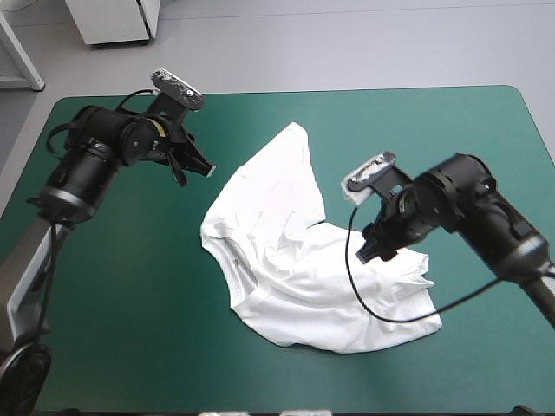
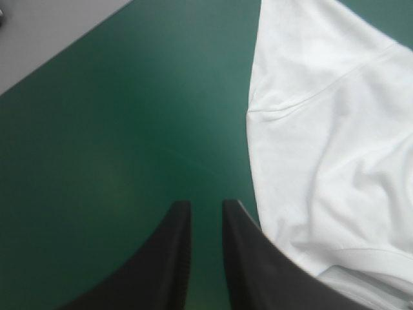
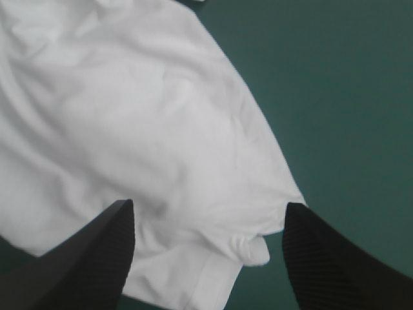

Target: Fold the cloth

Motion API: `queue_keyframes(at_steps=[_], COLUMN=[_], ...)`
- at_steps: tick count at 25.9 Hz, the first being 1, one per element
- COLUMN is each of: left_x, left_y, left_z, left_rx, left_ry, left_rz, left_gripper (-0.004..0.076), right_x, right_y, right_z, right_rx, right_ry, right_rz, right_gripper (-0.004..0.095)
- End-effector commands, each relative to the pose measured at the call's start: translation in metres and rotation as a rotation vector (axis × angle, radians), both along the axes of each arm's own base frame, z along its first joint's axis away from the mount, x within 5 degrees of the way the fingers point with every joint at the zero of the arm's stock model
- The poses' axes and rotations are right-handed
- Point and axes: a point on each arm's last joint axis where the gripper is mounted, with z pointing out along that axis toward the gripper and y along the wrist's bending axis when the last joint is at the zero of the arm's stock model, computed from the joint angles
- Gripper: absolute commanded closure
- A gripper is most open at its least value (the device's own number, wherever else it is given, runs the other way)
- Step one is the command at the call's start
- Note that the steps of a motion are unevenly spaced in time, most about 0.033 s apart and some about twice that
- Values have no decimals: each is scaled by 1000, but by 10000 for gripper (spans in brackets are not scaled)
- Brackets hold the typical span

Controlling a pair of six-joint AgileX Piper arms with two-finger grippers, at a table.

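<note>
The white T-shirt (image 1: pixel 286 251) lies crumpled in the middle of the teal-green table, one end reaching toward the far edge and a wider mass toward the near right. My left gripper (image 1: pixel 192 166) hovers over bare cover just left of the shirt's far end. In the left wrist view its fingers (image 2: pixel 206 210) are all but together, nothing between them, and the T-shirt (image 2: pixel 335 142) lies beside them. My right gripper (image 1: pixel 373 250) is over the shirt's right side. It stands open (image 3: pixel 208 213), its fingers straddling a wrinkled edge of the T-shirt (image 3: pixel 129 116).
Bare teal-green cover (image 1: pixel 130 286) surrounds the shirt on the left, front and far right. The table's far edge (image 1: pixel 286 90) runs behind both arms. A white cabinet (image 1: pixel 113 22) stands beyond the table.
</note>
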Motion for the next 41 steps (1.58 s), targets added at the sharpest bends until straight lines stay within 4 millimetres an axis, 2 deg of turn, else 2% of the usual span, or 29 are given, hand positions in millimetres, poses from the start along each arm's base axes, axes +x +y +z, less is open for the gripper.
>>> queue_keyframes(at_steps=[1, 4, 8, 12, 15, 19, 29, 32, 33, 35, 36, 37, 41], left_x=[23, 48, 73, 90, 96, 100, 112, 116, 116, 117, 118, 118, 119], left_y=[5, 11, 16, 6, -7, -22, -31, -33, -33, -33, -33, -34, -32], left_z=[-4, -28, -60, -85, -95, -116, -154, -166, -168, -172, -173, -175, -175], left_rx=[-44, -71, -108, -150, -167, -144, -122, -133, -133, -139, -138, -137, -131], left_ry=[-37, 38, 164, 274, 304, 352, 414, 442, 446, 452, 456, 458, 458], left_rz=[48, 88, 122, 85, 53, 25, 27, 40, 43, 53, 54, 55, 57], left_gripper=[491, 472, 452, 356, 312, 313, 313, 318, 329, 454, 601, 713, 733], right_x=[-30, -48, -60, -62, -60, -58, -55, -58, -59, -64, -66, -68, -70], right_y=[-21, -32, -39, -40, -39, -38, -33, -25, -23, -18, -19, -20, -32], right_z=[6, -1, -11, -16, -17, -19, -23, -25, -25, -32, -42, -50, -74], right_rx=[11, 9, 5, 4, -1, -9, 9, 14, 13, -17, -69, -110, -253], right_ry=[-33, -28, -7, 7, 12, 20, 55, 69, 69, 81, 92, 103, 118], right_rz=[-31, -33, -49, -55, -55, -55, -52, 34, 55, 130, 153, 165, 146], right_gripper=[283, 283, 283, 291, 291, 300, 300, 300, 300, 300, 300, 300, 300])
